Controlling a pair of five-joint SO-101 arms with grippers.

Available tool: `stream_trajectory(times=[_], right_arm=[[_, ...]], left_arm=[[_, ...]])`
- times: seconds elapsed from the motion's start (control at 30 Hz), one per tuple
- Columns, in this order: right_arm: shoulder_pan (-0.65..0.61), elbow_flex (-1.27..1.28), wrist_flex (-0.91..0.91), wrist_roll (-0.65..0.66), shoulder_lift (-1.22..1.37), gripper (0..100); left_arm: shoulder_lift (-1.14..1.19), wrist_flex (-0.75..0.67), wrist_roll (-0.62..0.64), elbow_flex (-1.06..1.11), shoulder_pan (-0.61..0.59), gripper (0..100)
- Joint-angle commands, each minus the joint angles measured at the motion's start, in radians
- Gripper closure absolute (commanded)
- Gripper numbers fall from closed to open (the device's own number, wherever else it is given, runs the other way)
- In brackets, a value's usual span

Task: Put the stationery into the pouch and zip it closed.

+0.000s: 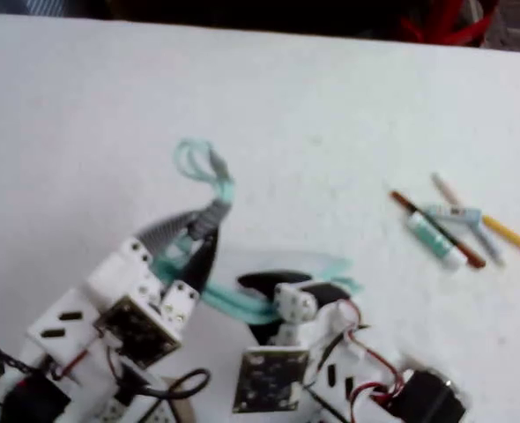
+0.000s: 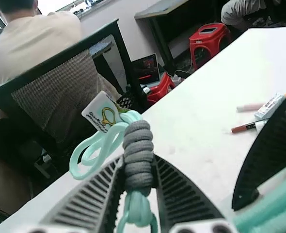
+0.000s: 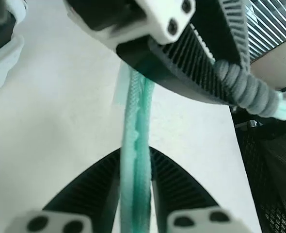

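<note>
The two arms share the pouch (image 1: 234, 304) between them, and the split looks deliberate. The right claw (image 3: 135, 158) is clamped on the pouch's teal zip edge, which runs straight out from its fingers toward the other arm. That grip reads as an anchor, pinning the fabric so the zip has something to pull against. The left claw (image 2: 139, 162) is clamped on the pull (image 2: 137, 133), a grey wound cord, with a finger pressed to it from each side. A teal loop (image 2: 95, 145) and a small tag (image 2: 102, 114) hang free beyond the fingertips. The grip therefore sits on the stiff wound part and not the floppy end, which should give a firmer tug.

In the high view the pouch lies by the near edge of the surface (image 1: 330, 97), about midway along it, drawn out between the two claws, which sit close together. Much of it is under the arms, and I cannot tell how far the zip is undone.

The stationery (image 1: 449, 231), a small heap of pens and sticks, lies toward the right edge of the surface, well apart from the pouch and from both claws. Nothing touches it. Judging by that, the packing is not yet done. The hold on pull and edge looks like work on the zip, most likely to widen the mouth before anything goes in. One claw will have to let go to fetch the stationery.
</note>
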Motion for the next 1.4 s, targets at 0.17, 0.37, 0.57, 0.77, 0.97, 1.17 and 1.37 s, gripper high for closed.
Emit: stream_trajectory(times=[0.17,0.37,0.57,0.77,0.97,1.17,1.37], right_arm=[[0.004,0.173,-0.315,-0.35,0.012,97.9],[0.101,0.272,-0.541,-0.505,0.016,97.9],[0.087,0.347,-0.656,-0.525,0.018,97.9],[0.025,0.361,-0.725,-0.531,0.018,97.9],[0.025,0.338,-0.776,-0.611,0.018,97.9],[0.03,0.23,-0.779,-0.671,0.056,97.9],[0.156,0.061,-0.782,-0.864,0.332,97.9]], left_arm=[[-0.002,-0.044,0.138,-0.117,0.005,98],[-0.002,0.129,0.137,-0.224,0.012,98],[-0.002,0.153,0.143,-0.311,0.013,98],[0.002,0.149,0.143,-0.276,0.096,98],[0.001,0.155,0.135,-0.209,0.176,98],[-0.002,0.207,0.137,-0.242,0.182,98],[-0.002,0.281,0.129,-0.252,0.236,98]])
